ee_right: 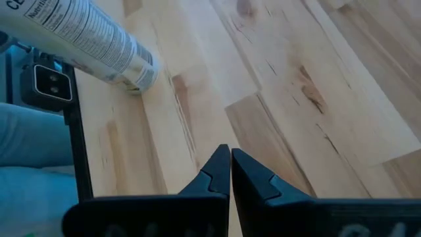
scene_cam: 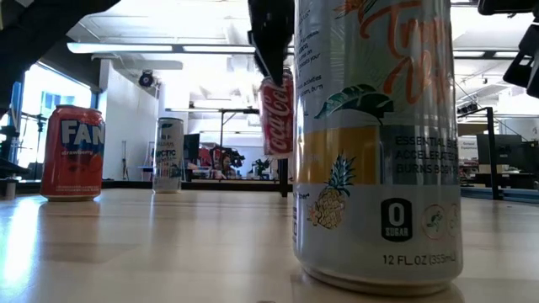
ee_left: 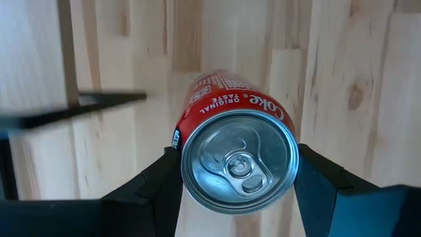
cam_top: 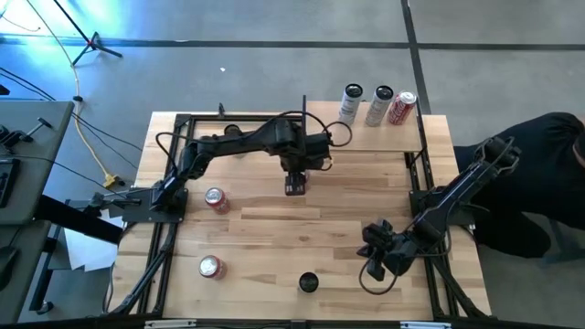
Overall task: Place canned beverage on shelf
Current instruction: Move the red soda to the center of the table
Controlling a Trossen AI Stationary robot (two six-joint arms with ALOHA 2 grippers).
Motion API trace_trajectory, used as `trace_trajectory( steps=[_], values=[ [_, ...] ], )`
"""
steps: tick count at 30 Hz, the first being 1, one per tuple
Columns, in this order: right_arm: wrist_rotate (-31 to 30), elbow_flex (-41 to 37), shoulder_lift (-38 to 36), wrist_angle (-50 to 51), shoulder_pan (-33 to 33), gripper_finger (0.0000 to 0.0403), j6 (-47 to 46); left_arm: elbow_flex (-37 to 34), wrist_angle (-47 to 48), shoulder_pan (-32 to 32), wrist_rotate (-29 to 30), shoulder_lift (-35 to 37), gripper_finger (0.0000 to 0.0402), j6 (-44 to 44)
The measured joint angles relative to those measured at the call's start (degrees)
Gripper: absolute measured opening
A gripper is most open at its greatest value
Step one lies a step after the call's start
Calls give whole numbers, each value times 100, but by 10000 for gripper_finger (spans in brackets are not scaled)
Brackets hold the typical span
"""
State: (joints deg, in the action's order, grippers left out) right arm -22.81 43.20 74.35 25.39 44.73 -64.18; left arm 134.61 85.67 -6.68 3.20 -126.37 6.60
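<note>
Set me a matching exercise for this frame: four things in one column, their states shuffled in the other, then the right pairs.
Things:
1. Coke can
2. Fanta can
3. right gripper
4. shelf

States:
a. shut, empty
b. carries three cans
c. clamped in the left gripper, off the table
d. stands on the table

Pairs: 1-c, 2-d, 3-a, 4-b
</note>
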Motion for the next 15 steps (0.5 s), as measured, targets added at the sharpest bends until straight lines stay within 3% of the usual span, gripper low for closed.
trace_trajectory(
  steps=[15],
  values=[
    [11, 2, 0, 2, 0, 0, -10, 1, -650, 48, -468, -509, 204, 1077]
  ],
)
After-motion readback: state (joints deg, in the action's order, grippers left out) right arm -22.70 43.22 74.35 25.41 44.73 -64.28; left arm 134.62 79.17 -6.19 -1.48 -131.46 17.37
